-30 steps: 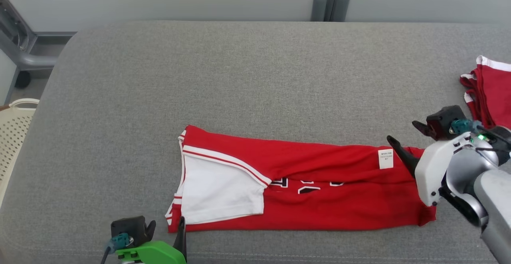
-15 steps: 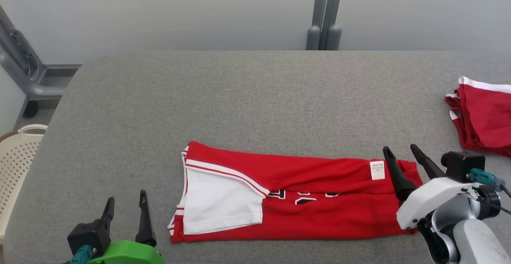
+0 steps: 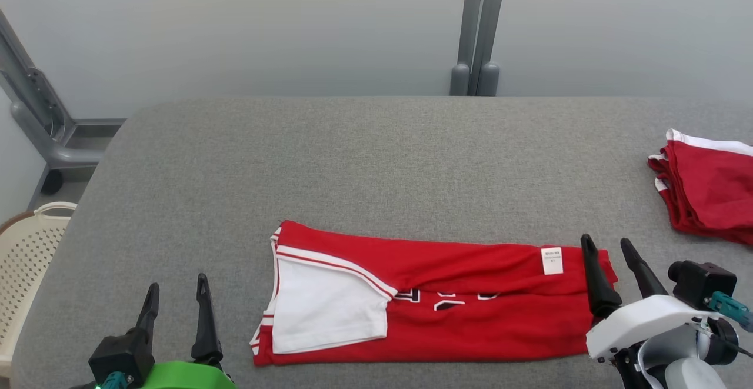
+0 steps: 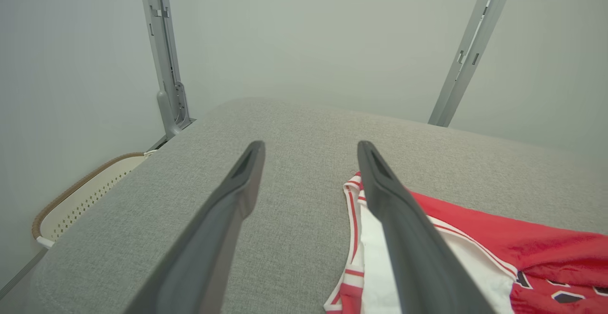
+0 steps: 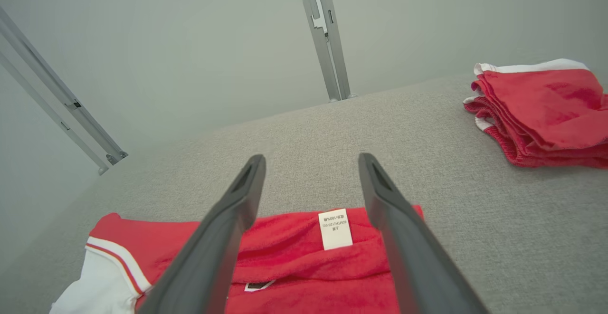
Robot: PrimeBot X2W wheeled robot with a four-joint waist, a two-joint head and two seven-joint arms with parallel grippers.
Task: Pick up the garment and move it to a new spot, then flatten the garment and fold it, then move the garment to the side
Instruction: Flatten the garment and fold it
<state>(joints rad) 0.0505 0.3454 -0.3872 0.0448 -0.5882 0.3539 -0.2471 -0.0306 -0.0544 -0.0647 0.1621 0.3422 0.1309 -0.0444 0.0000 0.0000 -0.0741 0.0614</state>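
**Jaws spread, jersey between**

Head view: folded red-and-white jersey garment (image 3: 470,324) lies between left gripper (image 3: 178,283) and right gripper (image 3: 606,242), both spread and empty.
Left wrist view: white-trimmed end sits by the right-hand jaw.
Right wrist view, clearer than head: white care label (image 5: 335,228) sits between jaws.
Risk: pinching one layer undoes the fold.

Red-and-white garment (image 3: 435,301), grey table (image 3: 376,159)

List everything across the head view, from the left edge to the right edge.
cream basket → left tool → red garment → right tool, at the garment's right end → stack of folded red clothes
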